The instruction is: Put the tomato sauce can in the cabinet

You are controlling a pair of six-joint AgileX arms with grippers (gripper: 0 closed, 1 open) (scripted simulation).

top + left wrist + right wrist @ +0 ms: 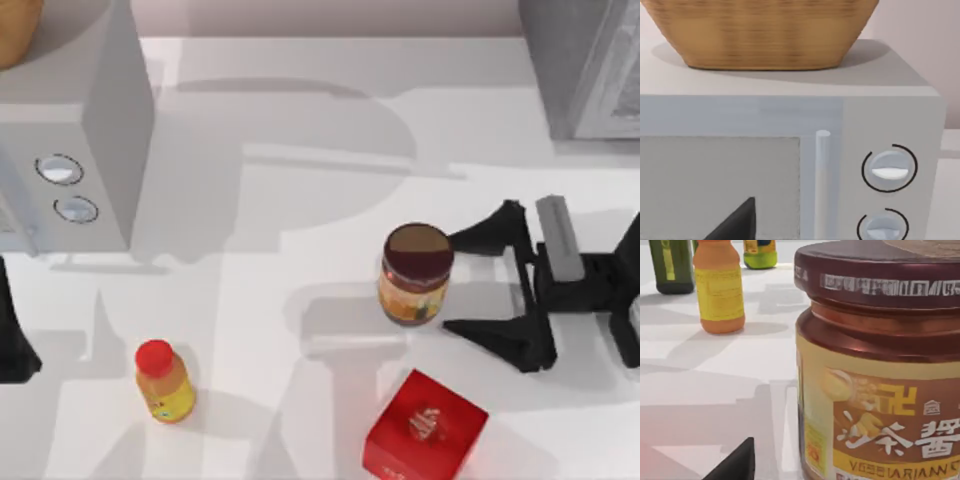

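- Tomato sauce can stands upright mid-counter, just left of your right claw, fingers spread wide.
- Slide in level, straddle the label, then close.
- Cabinet sits at the far right corner.
- Left claw is parked at the left edge; can't tell its state.

Top view overhead; left wrist faces microwave close; right wrist near tomato sauce can, shared with top.

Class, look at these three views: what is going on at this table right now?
The right gripper is open beside the tomato sauce can, its fingers not yet touching it. The can stands upright on the table, well short of the cabinet at the far right corner. The left arm is parked at the left edge, facing the microwave.
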